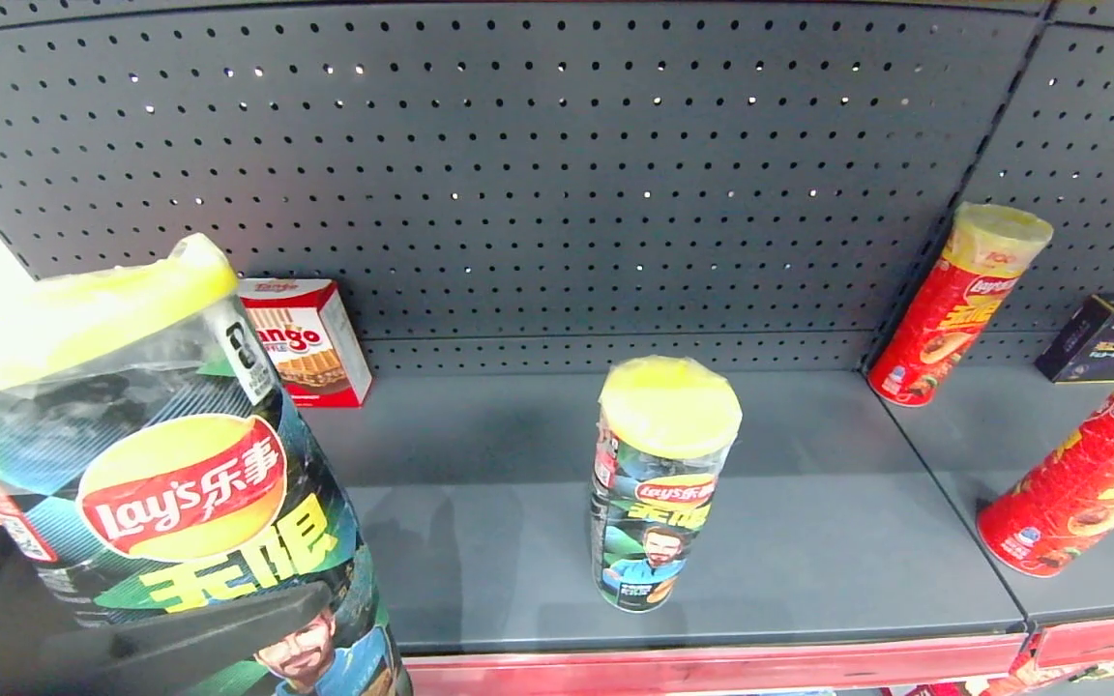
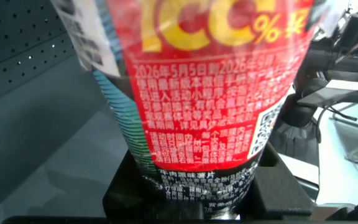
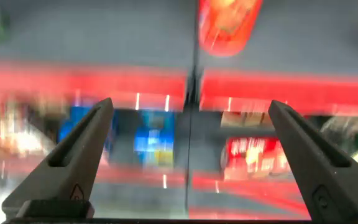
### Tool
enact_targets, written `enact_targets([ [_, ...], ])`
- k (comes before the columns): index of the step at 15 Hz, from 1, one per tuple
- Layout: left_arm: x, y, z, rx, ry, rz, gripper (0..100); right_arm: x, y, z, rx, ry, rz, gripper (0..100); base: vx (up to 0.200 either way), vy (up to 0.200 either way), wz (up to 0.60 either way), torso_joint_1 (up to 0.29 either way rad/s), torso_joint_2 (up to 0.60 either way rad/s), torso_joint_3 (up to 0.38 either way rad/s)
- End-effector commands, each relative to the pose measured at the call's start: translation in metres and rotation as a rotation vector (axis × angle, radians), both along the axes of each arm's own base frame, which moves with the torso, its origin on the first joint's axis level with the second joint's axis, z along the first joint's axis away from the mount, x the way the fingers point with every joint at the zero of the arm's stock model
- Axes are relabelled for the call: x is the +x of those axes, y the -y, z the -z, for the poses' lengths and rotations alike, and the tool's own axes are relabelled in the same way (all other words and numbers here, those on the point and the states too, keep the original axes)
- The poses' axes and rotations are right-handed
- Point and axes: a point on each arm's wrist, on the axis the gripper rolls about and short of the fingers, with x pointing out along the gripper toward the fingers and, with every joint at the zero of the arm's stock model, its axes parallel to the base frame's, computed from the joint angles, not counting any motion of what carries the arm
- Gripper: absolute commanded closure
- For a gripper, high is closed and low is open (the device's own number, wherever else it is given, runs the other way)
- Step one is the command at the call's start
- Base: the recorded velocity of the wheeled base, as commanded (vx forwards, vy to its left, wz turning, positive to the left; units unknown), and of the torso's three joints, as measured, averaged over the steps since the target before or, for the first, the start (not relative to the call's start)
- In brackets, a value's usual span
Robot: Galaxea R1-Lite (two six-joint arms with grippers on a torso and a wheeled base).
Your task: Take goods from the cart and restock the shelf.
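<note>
A green-and-black chip can (image 1: 170, 483) with a yellow lid is held upright at the near left, in front of the shelf's left end. My left gripper (image 2: 201, 196) is shut on the lower part of this can (image 2: 197, 93), and one black finger (image 1: 219, 623) crosses its front. A second can of the same kind (image 1: 659, 483) stands upright in the middle of the grey shelf (image 1: 808, 541). My right gripper (image 3: 191, 104) is open and holds nothing, below the shelf's red front strip (image 3: 104, 78), with a red can (image 3: 225, 25) beyond it.
A red-and-white wafer box (image 1: 310, 338) stands at the back left against the pegboard. Two red cans (image 1: 963, 304) (image 1: 1084, 474) and a dark box (image 1: 1103, 333) occupy the right-hand bay. Bare shelf lies between the wafer box and the middle can.
</note>
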Motion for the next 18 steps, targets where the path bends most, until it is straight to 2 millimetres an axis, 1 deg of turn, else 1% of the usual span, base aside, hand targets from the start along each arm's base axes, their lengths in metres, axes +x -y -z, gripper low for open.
enact_targets([
  [1, -0.001, 0.000, 0.000, -0.002, 0.004, 0.001, 100, 0.001, 0.000, -0.002, -0.004, 0.008, -0.012, 0, 0.000, 0.000, 0.00, 0.000, 0.00, 0.000],
  [8, -0.004, -0.001, 0.003, 0.003, -0.010, 0.025, 100, 0.001, 0.000, -0.002, 0.006, 0.007, -0.008, 0, 0.000, 0.000, 0.00, 0.000, 0.00, 0.000],
  [12, 0.004, 0.003, -0.008, -0.003, 0.024, 0.038, 100, 0.001, 0.000, -0.002, 0.006, 0.007, -0.008, 0, 0.000, 0.000, 0.00, 0.000, 0.00, 0.000],
  [15, 0.008, 0.005, -0.009, 0.006, 0.027, 0.044, 100, 0.001, 0.000, -0.002, 0.007, 0.009, -0.008, 0, 0.000, 0.000, 0.00, 0.000, 0.00, 0.000],
  [17, 0.017, 0.007, -0.023, -0.003, 0.054, 0.023, 100, 0.001, 0.000, -0.001, 0.006, 0.006, -0.008, 0, 0.000, 0.000, 0.00, 0.000, 0.00, 0.000],
  [18, 0.024, 0.012, -0.024, 0.004, 0.034, 0.035, 100, 0.001, 0.000, -0.001, 0.006, 0.006, -0.008, 0, 0.000, 0.000, 0.00, 0.000, 0.00, 0.000],
])
